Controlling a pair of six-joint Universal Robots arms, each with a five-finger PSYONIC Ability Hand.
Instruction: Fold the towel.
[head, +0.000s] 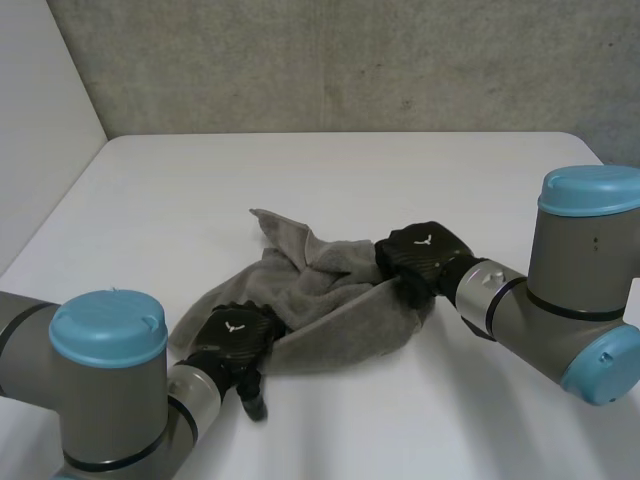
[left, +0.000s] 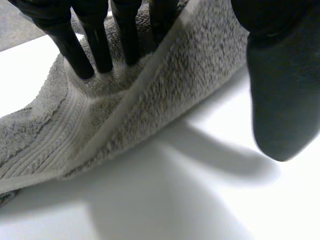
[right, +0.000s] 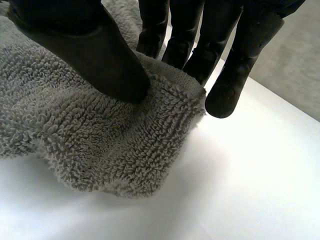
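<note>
Crumpled grey terry towel (head: 330, 300) lies on the white table (head: 400, 170), with the white-emblemed left hand (head: 232, 335) on its near-left end and the right hand (head: 425, 255) at its right end. Left wrist view: straight fingers (left: 75, 50) press into the towel, thumb clear. Right wrist view: thumb and fingers (right: 190, 40) pinch its edge.

The towel (head: 335, 300) is grey terry with a thick looped pile. It lies crumpled in one long bunch across the middle of the white table (head: 200, 180), slanting from my left hand (head: 235, 338) to my right hand (head: 420, 255). One loose corner pokes out toward the far side. At the left end its flat woven hem band is folded over into a ridge, with my straight fingers pressed into the pile and the thumb clear of it. The right end is lifted just off the table, nipped between my thumb and fingers.
</note>
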